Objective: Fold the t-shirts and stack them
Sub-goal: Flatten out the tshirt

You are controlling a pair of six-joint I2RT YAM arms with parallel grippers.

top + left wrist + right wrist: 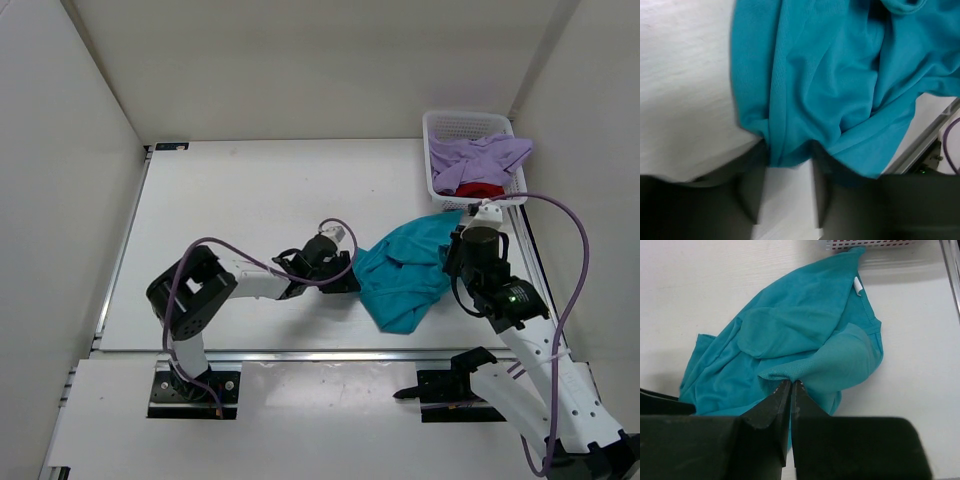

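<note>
The teal t-shirt (405,278) lies crumpled on the white table between both arms. My left gripper (350,283) is at its left edge; in the left wrist view the fingers (752,187) stand apart, with a fold of the teal t-shirt (830,75) between the tips of the left gripper (787,157). My right gripper (456,262) is at the shirt's right side. In the right wrist view the right gripper (791,383) is shut on a raised fold of the teal t-shirt (790,330). The lavender t-shirt (482,155) and the red t-shirt (478,189) lie in the basket.
The white lattice basket (436,135) stands at the back right corner, just behind the teal shirt; its near rim (865,244) shows in the right wrist view. White walls enclose the table on three sides. A metal rail (925,145) runs along the table's near edge.
</note>
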